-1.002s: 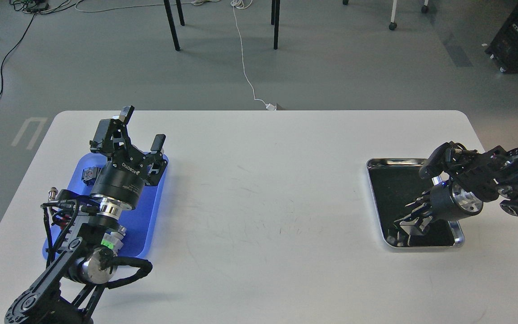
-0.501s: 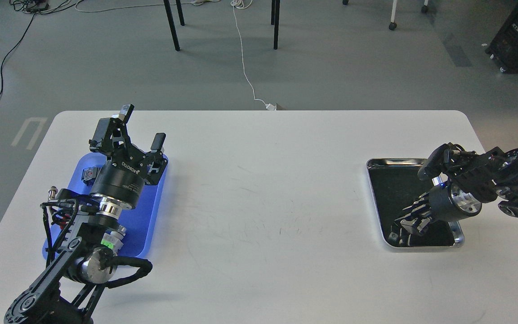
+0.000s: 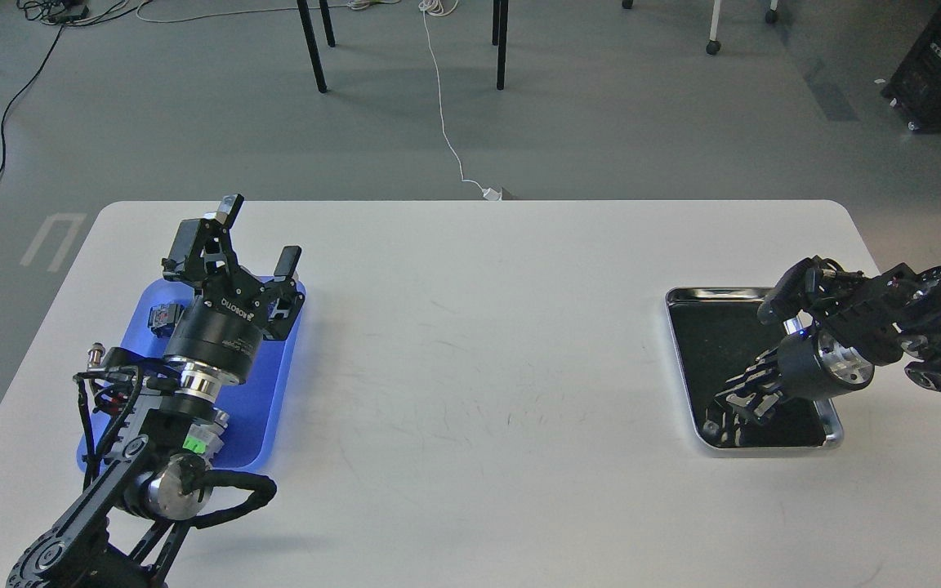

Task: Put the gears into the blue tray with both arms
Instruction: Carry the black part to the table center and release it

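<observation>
The blue tray (image 3: 268, 384) lies at the table's left side, largely covered by my left arm. My left gripper (image 3: 258, 235) hovers over the tray's far end, open, with nothing between its fingers. At the right, my right gripper (image 3: 730, 410) reaches down into the black tray with a silver rim (image 3: 675, 327), near its front left corner. It is dark against the black floor and its fingers cannot be told apart. A tiny round piece (image 3: 711, 427), possibly a gear, lies just by the fingertips. No other gears can be made out.
A small dark part with red (image 3: 164, 314) sits at the blue tray's far left. The little metal cylinder (image 3: 96, 354) left of that tray is a cable connector on my left arm. Chair legs and cables are on the floor beyond.
My right gripper has nearly closed, staying in place near the black tray's front left corner. The left arm has barely moved.
</observation>
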Controlling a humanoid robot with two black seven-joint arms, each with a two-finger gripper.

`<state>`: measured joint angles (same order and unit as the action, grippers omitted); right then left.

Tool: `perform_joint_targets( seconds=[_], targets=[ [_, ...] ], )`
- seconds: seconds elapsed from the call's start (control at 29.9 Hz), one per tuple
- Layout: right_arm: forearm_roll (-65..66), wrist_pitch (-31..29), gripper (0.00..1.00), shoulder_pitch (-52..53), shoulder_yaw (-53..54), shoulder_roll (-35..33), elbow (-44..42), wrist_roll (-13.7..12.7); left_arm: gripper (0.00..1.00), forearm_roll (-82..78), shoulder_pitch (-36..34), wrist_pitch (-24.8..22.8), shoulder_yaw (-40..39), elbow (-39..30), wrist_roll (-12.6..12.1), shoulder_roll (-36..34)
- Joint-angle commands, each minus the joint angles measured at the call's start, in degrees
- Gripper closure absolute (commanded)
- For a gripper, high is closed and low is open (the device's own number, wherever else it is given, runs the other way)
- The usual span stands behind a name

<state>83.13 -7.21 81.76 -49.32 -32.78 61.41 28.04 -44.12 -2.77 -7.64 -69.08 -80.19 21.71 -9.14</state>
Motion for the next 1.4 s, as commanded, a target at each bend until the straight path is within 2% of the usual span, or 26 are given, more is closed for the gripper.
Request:
perform_joint_targets(
  seconds=[0.0,0.17,0.23,0.37,0.47,0.73,1.07,1.37],
  targets=[
    [-1.9,0.0,0.87,5.0,0.2,-0.4,3.4,0.0,0.02,0.0,0.0,0.0,0.1,-0.1,0.0,-0.1],
    [-10.1,-0.4,0.87,13.0,0.3,1.0,10.5,0.0,0.02,0.1,0.0,-0.1,0.2,-0.1,0.0,-0.6],
    [-15.3,-0.4,0.87,15.2,0.2,4.4,12.3,0.0,0.02,0.0,0.0,-0.1,0.2,-0.1,0.0,-0.6],
    [-19.5,0.9,0.87,14.9,-0.1,10.4,11.9,0.0,0.02,0.0,0.1,0.1,0.3,-1.4,0.0,-0.7],
    [-20.6,4.6,0.87,13.4,-0.5,14.0,11.5,0.0,0.02,0.0,0.5,0.1,0.2,-1.5,0.0,-0.8],
    [-22.7,11.6,0.87,7.5,-1.8,23.7,4.6,0.0,0.02,0.0,0.7,0.1,0.1,-1.6,0.0,-0.9],
    [-24.1,16.3,0.86,2.3,-2.5,32.7,-3.2,0.0,0.02,-0.1,1.6,0.2,-0.1,-1.6,0.0,-1.1],
    [-24.1,18.4,0.85,0.1,-5.0,32.8,-5.2,0.0,0.02,-0.1,2.2,0.2,-0.3,-2.4,0.0,-1.8]
  ],
)
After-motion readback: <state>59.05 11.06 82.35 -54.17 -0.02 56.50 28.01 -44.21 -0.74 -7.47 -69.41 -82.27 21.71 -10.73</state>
